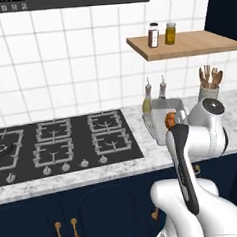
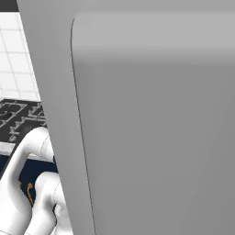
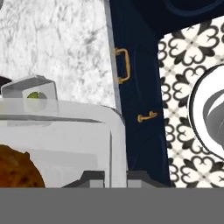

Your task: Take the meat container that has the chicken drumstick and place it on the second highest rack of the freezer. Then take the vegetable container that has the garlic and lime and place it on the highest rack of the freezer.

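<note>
The meat container (image 3: 65,131) is a pale translucent tray close under the hand. The orange-brown chicken drumstick (image 3: 17,168) lies inside it. My gripper (image 3: 116,178) is shut on the tray's near wall, one dark tip on each side. From the left base view the same container (image 1: 160,112) and drumstick (image 1: 169,119) sit at the counter's right part, behind my wrist. I cannot tell whether the tray is off the counter. Beyond it stands the vegetable container (image 3: 28,89) with the green lime (image 3: 33,95) in it; the garlic is hidden. The freezer door (image 2: 151,128) stands close at my right.
A black stove (image 1: 62,142) takes up the counter's left part. Two bottles (image 1: 147,96) and a utensil pot (image 1: 208,89) stand at the back wall, under a wooden shelf (image 1: 185,44) with two jars. Navy cabinet doors (image 3: 135,87) drop to patterned floor (image 3: 179,65).
</note>
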